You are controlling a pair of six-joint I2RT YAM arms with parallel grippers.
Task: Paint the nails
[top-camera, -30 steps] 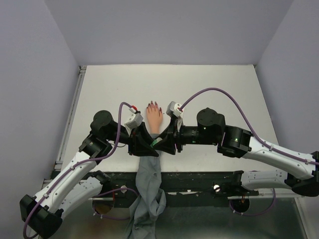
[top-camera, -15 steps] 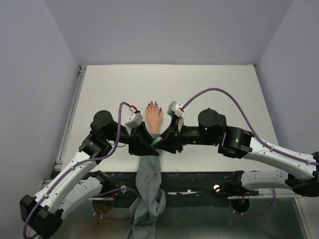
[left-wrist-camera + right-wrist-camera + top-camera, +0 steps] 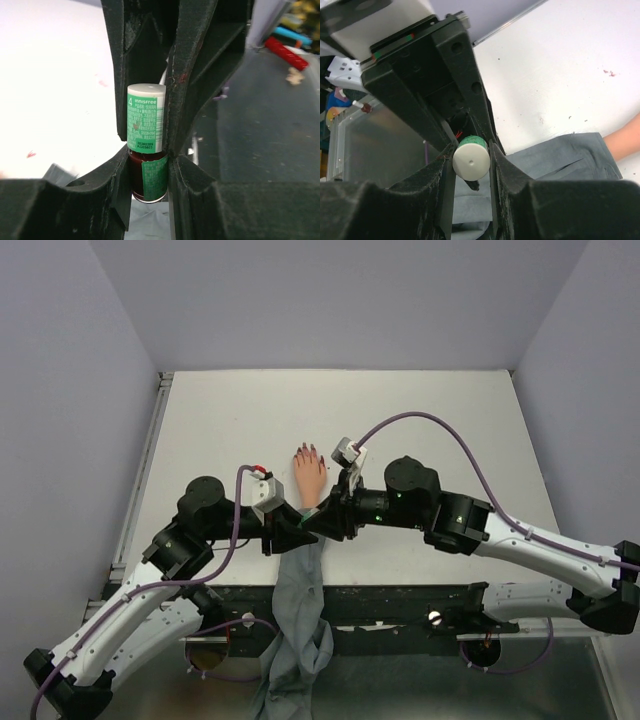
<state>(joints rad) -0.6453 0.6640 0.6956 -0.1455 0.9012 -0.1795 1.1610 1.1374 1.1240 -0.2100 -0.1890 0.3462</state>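
Note:
A small nail polish bottle with dark red polish and a green label [image 3: 148,175] is clamped between my left gripper's [image 3: 148,160] fingers. Its white-topped, green-labelled cap [image 3: 145,117] is clamped by my right gripper [image 3: 471,146], which faces the left one tip to tip; the cap's white end [image 3: 471,162] shows in the right wrist view. In the top view the two grippers [image 3: 290,532] [image 3: 320,522] meet over the grey sleeve [image 3: 299,585], just near of the peach mannequin hand [image 3: 309,478]. Its dark red nails [image 3: 306,449] point away from me.
The sleeve [image 3: 555,155] hangs over the table's dark near edge [image 3: 400,595] onto a metal shelf below. Small red stains mark the white table [image 3: 102,82] [image 3: 609,73]. Purple walls close in the back and sides.
Both grippers, still joined on the bottle, have shifted slightly. Both grippers have also turned a little.

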